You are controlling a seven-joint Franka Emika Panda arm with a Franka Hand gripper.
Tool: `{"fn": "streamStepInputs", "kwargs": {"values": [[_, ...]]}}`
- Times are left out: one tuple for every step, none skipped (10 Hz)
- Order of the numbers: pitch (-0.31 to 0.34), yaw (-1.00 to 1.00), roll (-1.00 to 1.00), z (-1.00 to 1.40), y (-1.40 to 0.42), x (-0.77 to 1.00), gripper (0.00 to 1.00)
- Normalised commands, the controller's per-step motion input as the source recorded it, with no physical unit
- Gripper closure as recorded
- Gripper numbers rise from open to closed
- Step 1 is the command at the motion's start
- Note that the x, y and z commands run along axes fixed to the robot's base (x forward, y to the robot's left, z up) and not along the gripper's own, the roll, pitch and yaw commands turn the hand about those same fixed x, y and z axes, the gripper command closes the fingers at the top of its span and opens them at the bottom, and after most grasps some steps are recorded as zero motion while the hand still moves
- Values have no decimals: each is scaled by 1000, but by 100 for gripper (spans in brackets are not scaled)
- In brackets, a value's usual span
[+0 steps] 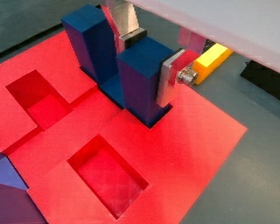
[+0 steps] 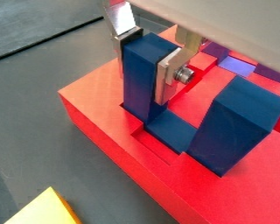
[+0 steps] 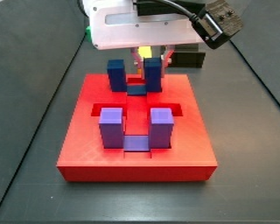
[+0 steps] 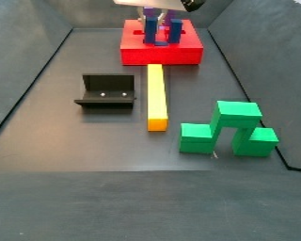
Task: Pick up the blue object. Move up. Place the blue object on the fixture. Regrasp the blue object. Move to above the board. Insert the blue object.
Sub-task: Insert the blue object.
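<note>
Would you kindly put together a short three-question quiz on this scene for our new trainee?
1. True or false: the gripper grips one prong of the blue object.
2. What colour is the U-shaped block already seated in the board?
3. Which lies between the fixture and the green block: (a) the board, (b) the yellow bar?

Key: 1 true; 2 purple; 3 b.

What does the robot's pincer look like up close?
The pincer, down at the red board on the blue object, has flat silver metal fingers with a round screw at the side. Above them sits a chunky white body. In a side view a black box with a black cable is fixed beside it.
</note>
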Motion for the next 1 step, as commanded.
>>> {"fn": "streamStepInputs", "kwargs": {"values": [[0, 0, 0, 0, 0, 0, 100]]}}
